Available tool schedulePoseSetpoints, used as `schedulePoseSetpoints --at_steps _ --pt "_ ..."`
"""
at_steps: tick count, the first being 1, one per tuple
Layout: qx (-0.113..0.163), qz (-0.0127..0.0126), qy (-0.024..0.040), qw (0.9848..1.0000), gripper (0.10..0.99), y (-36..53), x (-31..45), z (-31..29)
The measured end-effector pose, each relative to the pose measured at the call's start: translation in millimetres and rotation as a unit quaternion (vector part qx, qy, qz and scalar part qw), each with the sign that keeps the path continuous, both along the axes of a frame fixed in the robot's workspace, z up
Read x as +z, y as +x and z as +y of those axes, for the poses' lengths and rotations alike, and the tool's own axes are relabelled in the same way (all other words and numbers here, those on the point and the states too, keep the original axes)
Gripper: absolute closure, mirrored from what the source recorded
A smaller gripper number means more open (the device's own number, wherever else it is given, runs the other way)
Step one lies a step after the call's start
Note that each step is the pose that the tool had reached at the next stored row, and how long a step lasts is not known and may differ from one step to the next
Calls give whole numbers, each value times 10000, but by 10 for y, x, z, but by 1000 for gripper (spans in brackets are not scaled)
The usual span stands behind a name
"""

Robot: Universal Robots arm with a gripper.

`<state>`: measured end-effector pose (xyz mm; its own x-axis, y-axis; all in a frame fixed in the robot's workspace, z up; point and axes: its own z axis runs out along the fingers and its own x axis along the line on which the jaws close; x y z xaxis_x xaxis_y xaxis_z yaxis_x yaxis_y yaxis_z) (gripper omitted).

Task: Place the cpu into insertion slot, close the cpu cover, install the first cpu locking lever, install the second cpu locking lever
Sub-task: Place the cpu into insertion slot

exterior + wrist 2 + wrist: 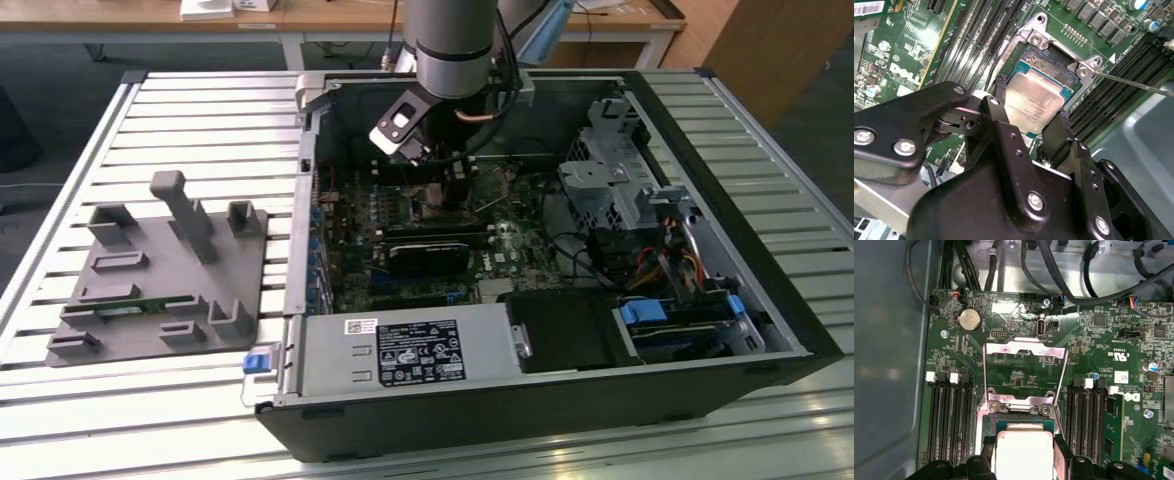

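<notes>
The cpu, a pale square chip with a green edge, lies level in or just over the insertion slot on the green motherboard. My gripper straddles it, one black finger against each of two opposite sides, shut on it. In the first wrist view the cpu sits between the same fingers of the gripper. The cpu cover, a silver frame with a cut-out middle, stands swung open beyond the slot. A thin metal lever rod sticks out beside the socket. In the exterior view the gripper reaches down inside the computer case.
The open black case lies on a slatted metal table. Rows of memory slots flank the socket on both sides. A black card, the power supply and a drive cage crowd the case. A grey fixture plate rests at the exterior view's left.
</notes>
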<state>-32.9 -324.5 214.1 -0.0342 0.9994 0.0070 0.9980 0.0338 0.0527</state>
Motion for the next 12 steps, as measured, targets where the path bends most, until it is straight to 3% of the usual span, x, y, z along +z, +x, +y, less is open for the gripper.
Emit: schedulePoseSetpoints --at_steps 12 --pt "-33 1 -1 10000 545 -22 -86 25"
